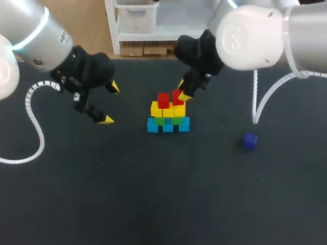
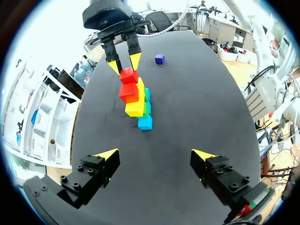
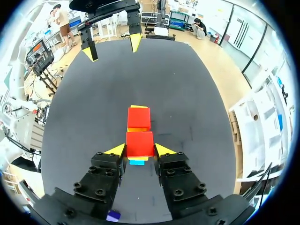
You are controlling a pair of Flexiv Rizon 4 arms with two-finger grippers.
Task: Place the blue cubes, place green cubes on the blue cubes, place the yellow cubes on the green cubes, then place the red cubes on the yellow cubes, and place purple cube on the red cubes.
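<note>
A stack of cubes stands mid-table: blue cubes (image 1: 168, 125) at the bottom, green cubes (image 1: 160, 121) on them, yellow cubes (image 1: 157, 109) above. One red cube (image 1: 163, 100) sits on the yellow layer. My right gripper (image 1: 183, 90) is shut on a second red cube (image 1: 177, 96) at the stack's top right, over a yellow cube. In the right wrist view this red cube (image 3: 139, 143) sits between both fingers of the gripper (image 3: 139, 150). The purple cube (image 1: 250, 140) lies alone to the right. My left gripper (image 1: 110, 103) stands open and empty, left of the stack.
The black table (image 1: 153, 194) stretches wide in front of the stack. In the left wrist view the stack (image 2: 145, 123) lies ahead of the open left gripper (image 2: 155, 155), with the purple cube (image 2: 160, 58) beyond it.
</note>
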